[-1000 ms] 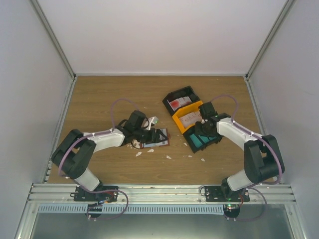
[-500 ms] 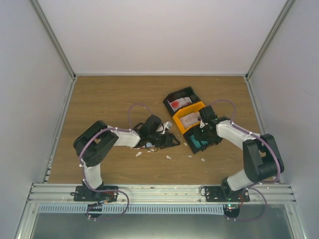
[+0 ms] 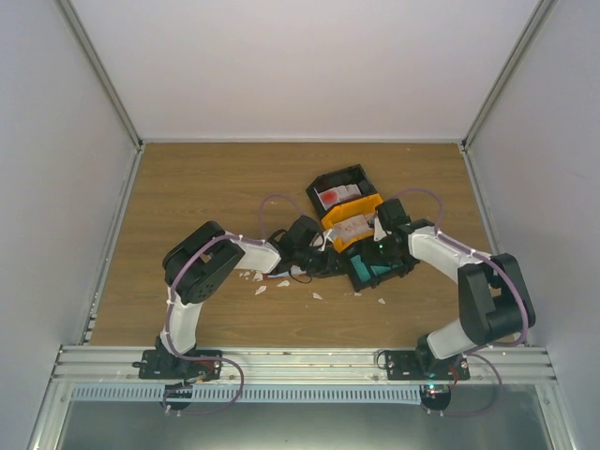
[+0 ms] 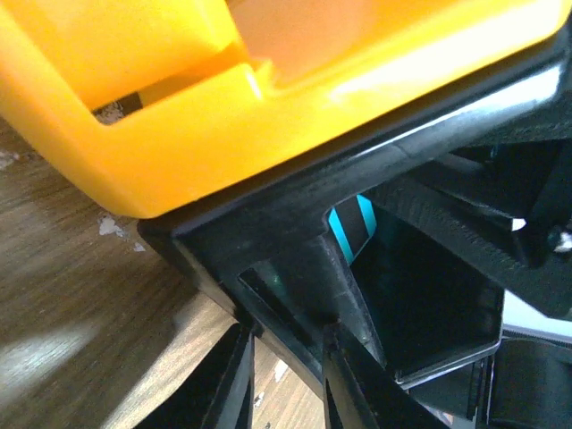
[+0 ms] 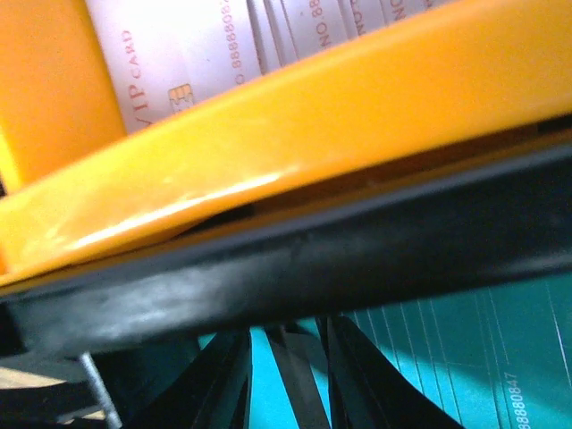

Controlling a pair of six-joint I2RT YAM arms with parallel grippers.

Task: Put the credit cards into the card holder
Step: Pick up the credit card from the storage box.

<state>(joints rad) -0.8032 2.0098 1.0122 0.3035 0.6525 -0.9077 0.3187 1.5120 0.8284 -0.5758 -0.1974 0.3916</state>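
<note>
Teal credit cards point(image 3: 380, 272) point(image 5: 465, 349) lie in the lower black bin point(image 3: 410, 265) point(image 5: 313, 259). Whitish-pink cards point(image 3: 354, 225) point(image 5: 206, 45) fill the yellow bin point(image 3: 330, 223) point(image 4: 179, 134), and red-and-white cards point(image 3: 337, 194) sit in the far black bin. My left gripper point(image 3: 328, 258) point(image 4: 288, 335) has its fingertips pressed on the left corner wall of the lower black bin point(image 4: 295, 206). A teal card point(image 4: 350, 228) shows inside. My right gripper point(image 3: 380, 246) point(image 5: 286, 335) is down inside that bin, jaws narrowly apart over a teal card. The left arm hides the card holder.
White torn scraps point(image 3: 261, 289) point(image 3: 317, 295) point(image 3: 382, 301) lie on the wooden table in front of the bins. The three bins stand side by side in a diagonal row. White walls enclose the table on three sides.
The left arm swung right from the card holder's spot to the lower black bin's corner and narrowed its jaws. The right gripper dropped into the teal bin, jaws narrowing.
</note>
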